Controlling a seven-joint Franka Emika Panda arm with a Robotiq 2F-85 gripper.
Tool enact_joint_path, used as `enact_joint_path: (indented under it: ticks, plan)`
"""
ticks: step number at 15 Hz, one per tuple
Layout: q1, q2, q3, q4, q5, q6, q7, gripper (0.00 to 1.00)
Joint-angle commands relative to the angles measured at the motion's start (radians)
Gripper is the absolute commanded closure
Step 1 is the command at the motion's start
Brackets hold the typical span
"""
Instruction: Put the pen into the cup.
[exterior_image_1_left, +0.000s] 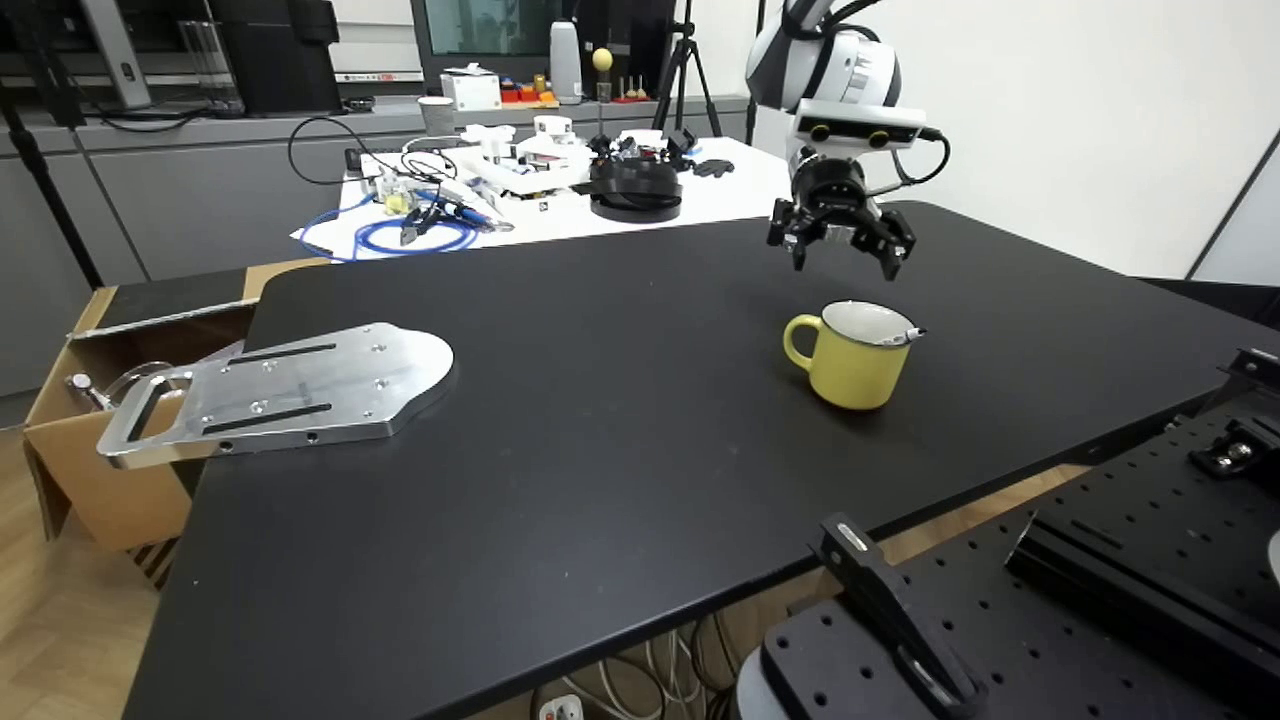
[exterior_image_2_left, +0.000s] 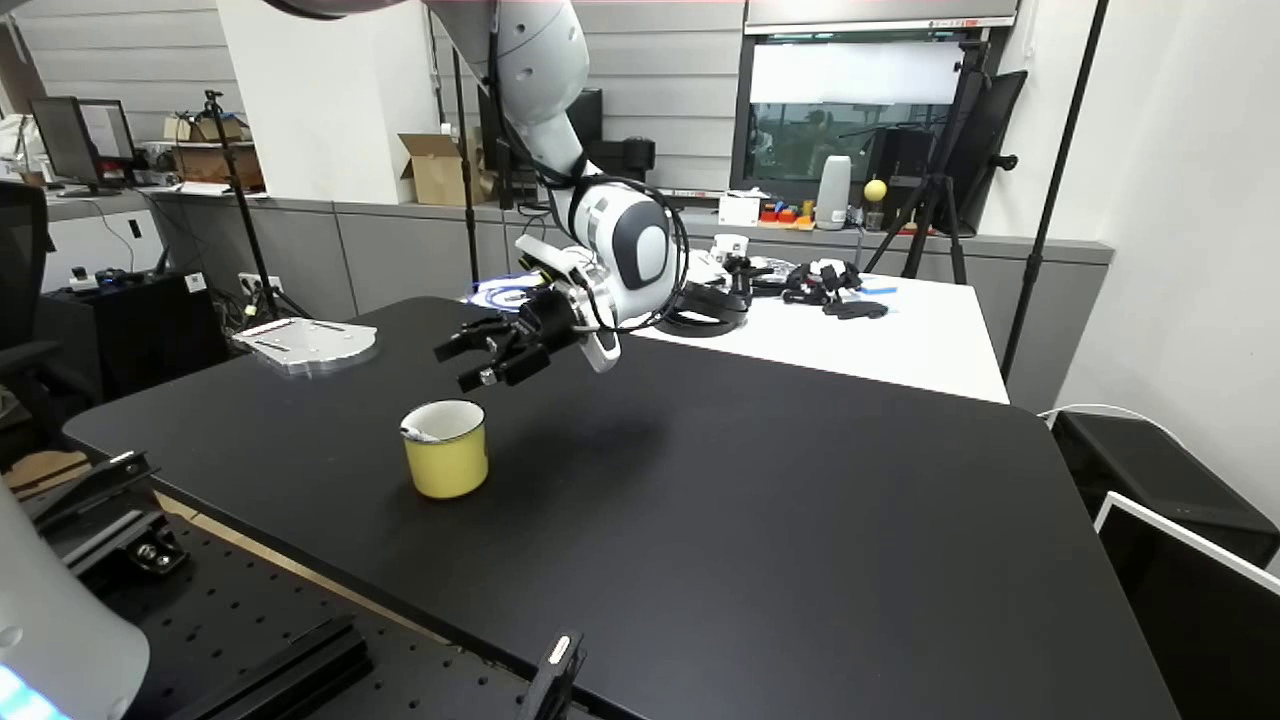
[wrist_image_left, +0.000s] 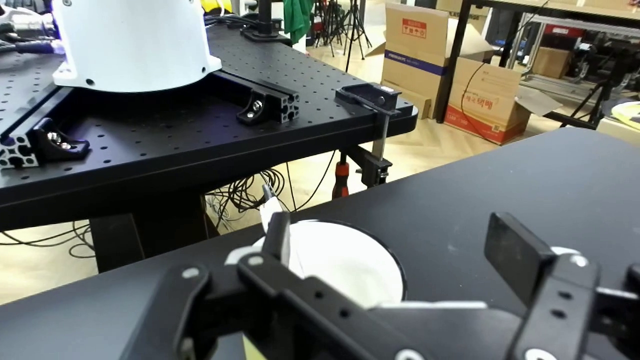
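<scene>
The yellow cup (exterior_image_1_left: 855, 372) stands upright on the black table, and it also shows in an exterior view (exterior_image_2_left: 447, 468) and in the wrist view (wrist_image_left: 345, 260). The pen (exterior_image_1_left: 903, 338) leans in the cup, with one end sticking out over the rim; it shows in an exterior view (exterior_image_2_left: 420, 435) and partly in the wrist view (wrist_image_left: 270, 209). My gripper (exterior_image_1_left: 843, 260) is open and empty above and beside the cup, apart from the pen in both exterior views (exterior_image_2_left: 458, 367). In the wrist view the gripper's (wrist_image_left: 392, 235) left finger hides part of the cup and the pen's lower part.
A silver metal plate (exterior_image_1_left: 300, 385) lies at the far end of the black table (exterior_image_1_left: 600, 480). A perforated black base platform with clamps (exterior_image_1_left: 1120, 560) runs along the table's edge near the cup. A white table (exterior_image_2_left: 900, 330) with equipment stands behind.
</scene>
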Motion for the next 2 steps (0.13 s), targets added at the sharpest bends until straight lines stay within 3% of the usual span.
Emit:
enact_joint_path:
  ticks: [1,2]
  plan:
    - [-0.001,0.003,0.001,0.005,-0.001,-0.003,0.0,0.0]
    - [-0.001,0.003,0.001,0.005,-0.001,-0.003,0.0,0.0]
